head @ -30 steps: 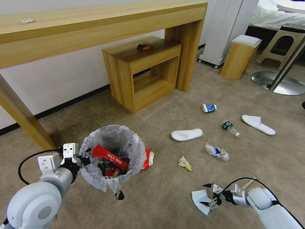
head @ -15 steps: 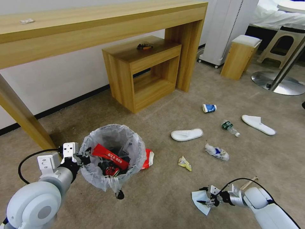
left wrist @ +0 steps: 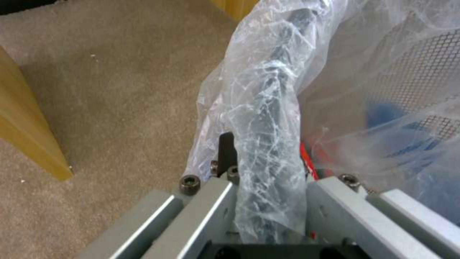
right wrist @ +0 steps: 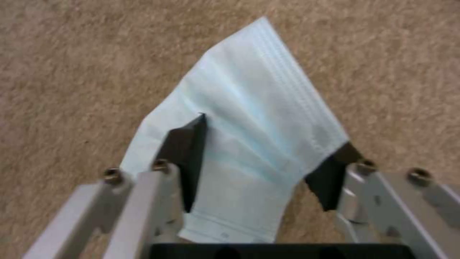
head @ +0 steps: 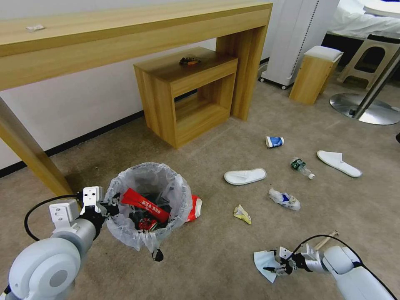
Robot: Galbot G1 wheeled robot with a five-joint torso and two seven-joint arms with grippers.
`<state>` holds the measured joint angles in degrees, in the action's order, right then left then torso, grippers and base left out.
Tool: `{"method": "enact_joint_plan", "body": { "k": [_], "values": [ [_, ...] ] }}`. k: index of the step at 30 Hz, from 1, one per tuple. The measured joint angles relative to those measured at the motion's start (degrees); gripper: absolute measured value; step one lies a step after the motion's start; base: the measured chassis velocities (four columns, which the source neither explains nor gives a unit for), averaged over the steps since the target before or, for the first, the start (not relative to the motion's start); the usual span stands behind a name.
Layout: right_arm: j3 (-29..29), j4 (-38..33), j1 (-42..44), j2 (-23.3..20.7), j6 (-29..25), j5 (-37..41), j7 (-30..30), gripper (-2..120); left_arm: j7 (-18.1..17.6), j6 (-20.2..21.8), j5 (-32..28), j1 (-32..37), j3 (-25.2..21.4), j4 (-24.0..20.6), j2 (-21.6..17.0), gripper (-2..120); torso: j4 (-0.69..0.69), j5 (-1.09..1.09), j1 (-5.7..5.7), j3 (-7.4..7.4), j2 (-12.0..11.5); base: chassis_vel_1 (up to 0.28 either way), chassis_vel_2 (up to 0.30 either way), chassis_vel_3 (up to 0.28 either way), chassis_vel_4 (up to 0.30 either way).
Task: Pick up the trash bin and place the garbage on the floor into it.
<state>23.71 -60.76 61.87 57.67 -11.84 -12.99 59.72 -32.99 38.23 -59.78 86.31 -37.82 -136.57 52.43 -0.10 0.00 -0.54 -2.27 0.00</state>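
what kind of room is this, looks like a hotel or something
Probably a hotel-style bedroom. White disposable slippers lie on the beige carpet, a long wooden desk runs along the wall, and the corner of a bed with white bedding shows at the far right.

You see a pale blue pleated mask point(right wrist: 249, 136) on beige carpet point(head: 216, 258); red wrapper point(head: 145, 205) in the white-lined bin point(head: 125, 233).

Head camera looks down over the floor point(head: 216, 258); each wrist camera peers close past its claw.
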Motion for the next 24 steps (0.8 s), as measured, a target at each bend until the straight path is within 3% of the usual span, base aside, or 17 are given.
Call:
{"method": "enact_joint_plan", "body": {
  "k": [6,13,24],
  "values": [
    [-0.23,-0.33,0.08,-0.08,-0.38,0.71,-0.89,17,0.28,-0.16,0.45,-0.01,0.04,0.30,-0.05,0,0.00,0.00,0.00,0.00,0.00,0.000,0.000,0.000,0.000],
    [-0.55,-0.50,0.10,-0.30,-1.19,1.80,-1.65,0,0.46,-0.25,0.63,-0.16,0.19,0.50,-0.12,0,0.00,0.00,0.00,0.00,0.00,0.000,0.000,0.000,0.000],
    [-0.99,-1.39,0.41,-0.79,-1.63,4.09,-2.14,0,0.61,-0.41,1.03,-0.37,0.50,0.88,0.01,0,0.00,0.01,0.00,0.00,0.00,0.000,0.000,0.000,0.000]
  ]
}}
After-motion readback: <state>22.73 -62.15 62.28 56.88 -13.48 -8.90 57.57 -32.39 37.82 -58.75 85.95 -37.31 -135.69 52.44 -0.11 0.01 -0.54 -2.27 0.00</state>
